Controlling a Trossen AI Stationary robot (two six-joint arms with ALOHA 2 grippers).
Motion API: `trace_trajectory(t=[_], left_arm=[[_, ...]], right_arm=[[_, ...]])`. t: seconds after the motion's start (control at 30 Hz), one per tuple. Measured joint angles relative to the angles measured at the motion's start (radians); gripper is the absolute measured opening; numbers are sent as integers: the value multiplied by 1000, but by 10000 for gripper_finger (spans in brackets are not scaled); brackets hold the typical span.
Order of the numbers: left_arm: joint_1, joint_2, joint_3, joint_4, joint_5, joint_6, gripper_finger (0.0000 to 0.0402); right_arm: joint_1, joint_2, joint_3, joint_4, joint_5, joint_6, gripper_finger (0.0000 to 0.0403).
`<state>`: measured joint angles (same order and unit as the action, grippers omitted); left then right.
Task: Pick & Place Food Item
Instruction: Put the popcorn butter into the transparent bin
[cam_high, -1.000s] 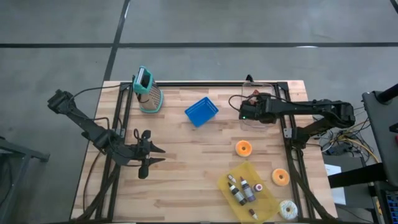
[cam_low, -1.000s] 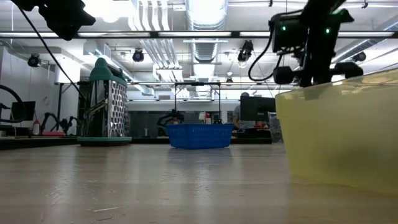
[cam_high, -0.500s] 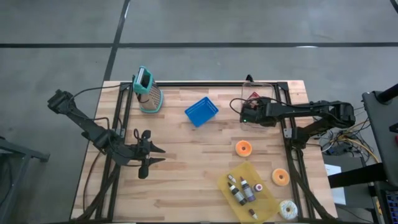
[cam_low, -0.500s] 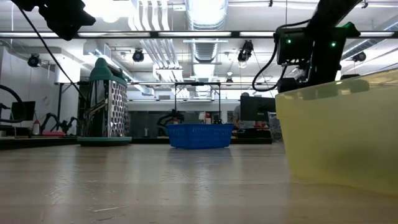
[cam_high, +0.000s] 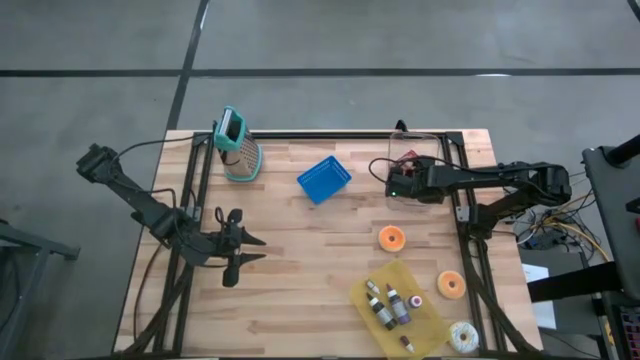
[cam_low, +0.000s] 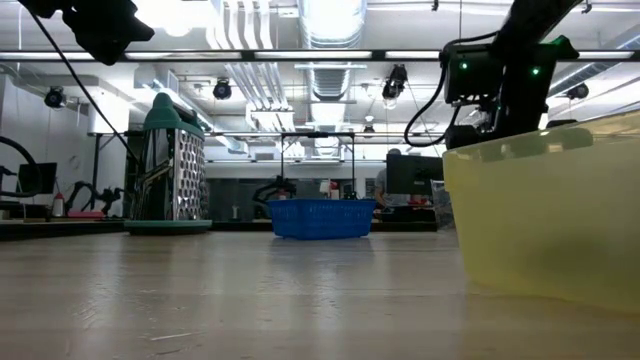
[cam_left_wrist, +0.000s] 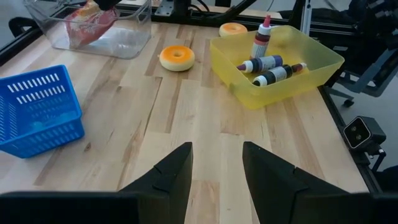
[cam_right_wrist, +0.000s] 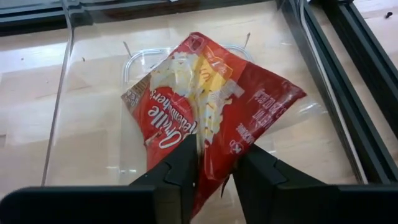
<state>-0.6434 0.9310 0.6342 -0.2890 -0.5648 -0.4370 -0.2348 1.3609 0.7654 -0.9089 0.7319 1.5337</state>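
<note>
A red snack bag (cam_right_wrist: 211, 106) with yellow and white print lies slanted in a clear plastic tub (cam_right_wrist: 93, 143) at the table's far right; the tub (cam_high: 417, 178) also shows from above. My right gripper (cam_right_wrist: 214, 155) reaches down into the tub, fingers a little apart, the bag's near corner between them. From above, that gripper (cam_high: 400, 183) hides most of the bag. My left gripper (cam_left_wrist: 217, 155) waits open above bare wood near the table's left edge (cam_high: 250, 248), holding nothing. My right gripper has the bag's near corner (cam_right_wrist: 214, 177) between its two fingers, which come slanting down from the table's right side. The fingers stand slightly apart, and I cannot tell whether either pad touches the foil. The bag's far part rests on the tub's floor.
A blue basket (cam_high: 324, 180) sits mid-table at the far side, a teal grater (cam_high: 238, 146) at the far left. A yellow bin (cam_high: 398, 305) of small bottles stands near the front right, with orange donuts (cam_high: 391, 238) (cam_high: 451, 285) and a white one (cam_high: 463, 335) around it.
My right gripper has sunk lower into the clear tub with the red bag, then held still. The left arm has kept still.
</note>
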Motion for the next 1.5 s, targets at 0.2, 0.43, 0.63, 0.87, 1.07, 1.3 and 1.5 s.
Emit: trace_trajectory(t=[0.2, 0.43, 0.63, 0.87, 1.07, 1.3, 1.5], left_arm=[[0, 0, 0, 0, 0, 0, 149], [0, 0, 0, 0, 0, 0, 149], [0, 0, 0, 0, 3, 0, 149], [0, 0, 0, 0, 3, 0, 149], [0, 0, 0, 0, 3, -1, 149], [0, 0, 0, 0, 3, -1, 149], [0, 0, 0, 0, 3, -4, 149]], right_arm=[[0, 0, 0, 0, 0, -21, 131], [0, 0, 0, 0, 1, -52, 168], [0, 0, -1, 0, 1, -52, 193], [0, 0, -1, 0, 1, -53, 217], [0, 0, -1, 0, 2, -48, 241], [1, 0, -1, 1, 1, -53, 263], [1, 0, 13, 1, -46, -53, 260]])
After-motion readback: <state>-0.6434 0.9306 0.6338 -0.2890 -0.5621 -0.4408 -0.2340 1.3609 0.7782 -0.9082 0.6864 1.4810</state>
